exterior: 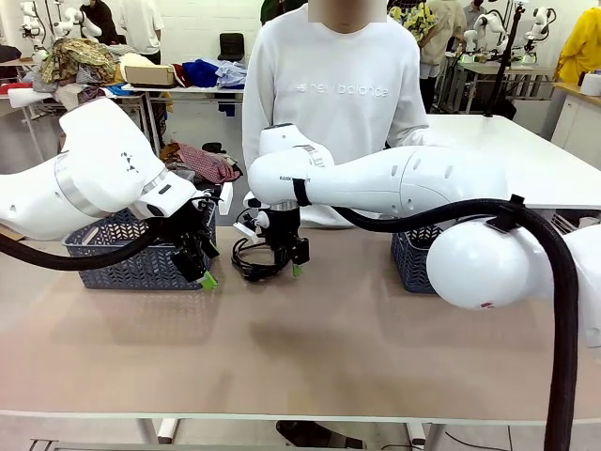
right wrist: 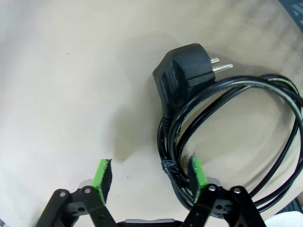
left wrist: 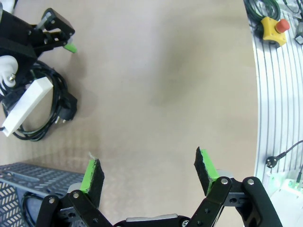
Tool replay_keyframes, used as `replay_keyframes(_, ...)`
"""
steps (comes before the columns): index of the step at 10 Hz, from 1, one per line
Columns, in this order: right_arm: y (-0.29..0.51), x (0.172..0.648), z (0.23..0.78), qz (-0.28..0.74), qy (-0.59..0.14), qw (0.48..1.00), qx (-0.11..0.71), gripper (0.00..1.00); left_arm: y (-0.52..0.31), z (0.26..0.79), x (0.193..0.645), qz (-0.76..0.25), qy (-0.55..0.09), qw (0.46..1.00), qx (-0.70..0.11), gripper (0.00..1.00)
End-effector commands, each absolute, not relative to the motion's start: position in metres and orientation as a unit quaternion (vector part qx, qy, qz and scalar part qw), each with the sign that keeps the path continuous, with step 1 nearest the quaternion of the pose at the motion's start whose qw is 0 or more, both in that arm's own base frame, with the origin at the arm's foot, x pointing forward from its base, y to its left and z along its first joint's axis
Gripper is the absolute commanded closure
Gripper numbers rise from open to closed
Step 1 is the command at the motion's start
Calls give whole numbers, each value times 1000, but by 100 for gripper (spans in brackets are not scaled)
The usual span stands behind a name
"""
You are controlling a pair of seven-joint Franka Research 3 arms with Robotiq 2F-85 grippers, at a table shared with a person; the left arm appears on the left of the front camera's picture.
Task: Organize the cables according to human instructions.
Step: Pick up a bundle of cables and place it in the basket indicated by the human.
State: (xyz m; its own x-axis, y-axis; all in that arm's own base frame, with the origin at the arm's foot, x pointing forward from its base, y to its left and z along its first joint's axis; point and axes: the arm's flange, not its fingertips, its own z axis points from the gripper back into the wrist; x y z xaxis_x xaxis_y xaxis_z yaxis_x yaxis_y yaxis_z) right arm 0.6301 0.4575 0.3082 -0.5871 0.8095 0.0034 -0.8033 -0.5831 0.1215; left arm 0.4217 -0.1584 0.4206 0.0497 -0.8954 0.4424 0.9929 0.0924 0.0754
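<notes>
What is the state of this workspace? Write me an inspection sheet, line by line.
Surface: beige table, bare in the near half.
Job's things: one coiled black power cable with a two-pin plug, lying on the table between the left basket and the right basket, both grey-blue.
Clutter: yellow emergency-stop box on the ribbed metal edge.
Grippers: right gripper open, down over the coil, strands between its pads, not clamped; left gripper open over bare table beside the left basket.
Cables: black hose along the right arm, another along the left.
Surroundings: person in a white sweatshirt at the far side; piled clothes on tables behind.
</notes>
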Motion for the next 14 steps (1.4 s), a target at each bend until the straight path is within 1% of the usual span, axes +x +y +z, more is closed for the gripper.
replay_keyframes(1,473,649,317,884,62,462,30,30,-157,421,421,-661,-193,714,-126,0)
replay_keyframes(3,471,648,319,883,63,465,29,50,-157,421,421,-661,-193,714,-126,0)
replay_keyframes(4,472,648,320,883,62,465,28,39,-157,421,421,-661,-193,714,-126,0)
replay_keyframes(5,472,647,320,883,63,465,29,70,-157,421,421,-661,-193,714,-126,0)
replay_keyframes(6,472,647,320,883,64,465,31,59,-157,421,421,-661,-193,714,-126,0)
replay_keyframes(7,471,647,319,882,65,466,32,90,-157,421,421,-661,-193,714,-126,0)
replay_keyframes(8,471,647,318,881,67,468,34,79,-157,421,421,-661,-193,714,-126,0)
replay_keyframes(9,470,647,316,879,69,471,39,100,-157,421,421,-661,-193,714,-126,0)
replay_keyframes(12,469,647,313,870,70,485,52,100,-157,421,421,-661,-193,714,-126,0)
replay_keyframes(14,467,646,313,857,74,507,61,100,-157,421,421,-661,-193,714,-126,0)
